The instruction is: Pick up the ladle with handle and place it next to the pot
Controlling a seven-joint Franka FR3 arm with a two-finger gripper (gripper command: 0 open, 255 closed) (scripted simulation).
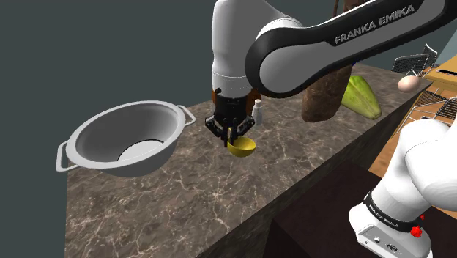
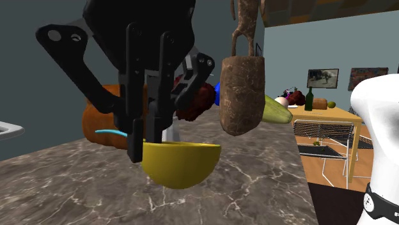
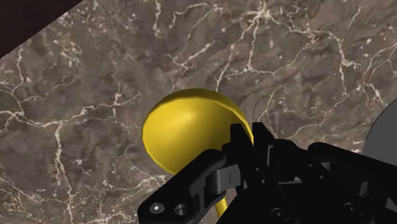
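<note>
My black gripper [image 1: 231,135] is nearly shut beside the thin handle of a yellow ladle [image 1: 242,148]. The ladle's round bowl rests by the fingertips, on the brown marble counter [image 1: 183,205]. A large grey two-handled pot [image 1: 146,124] stands empty on the counter, toward the shoulder view's left of the ladle, with a gap between them. In the second exterior view the gripper [image 2: 148,137] points down and the ladle's bowl [image 2: 181,163] sits under it, opening upward. In the wrist view the ladle [image 3: 184,130] lies just past the gripper [image 3: 242,159], and the pot's grey rim [image 3: 385,137] shows beside the hand.
A small white bottle [image 1: 258,111] stands right behind the gripper. A tall brown lump [image 1: 326,91] and a green vegetable [image 1: 362,95] sit farther along the counter. An orange pumpkin [image 2: 102,121] lies behind the hand. The counter's front edge [image 1: 315,179] drops off toward the stand.
</note>
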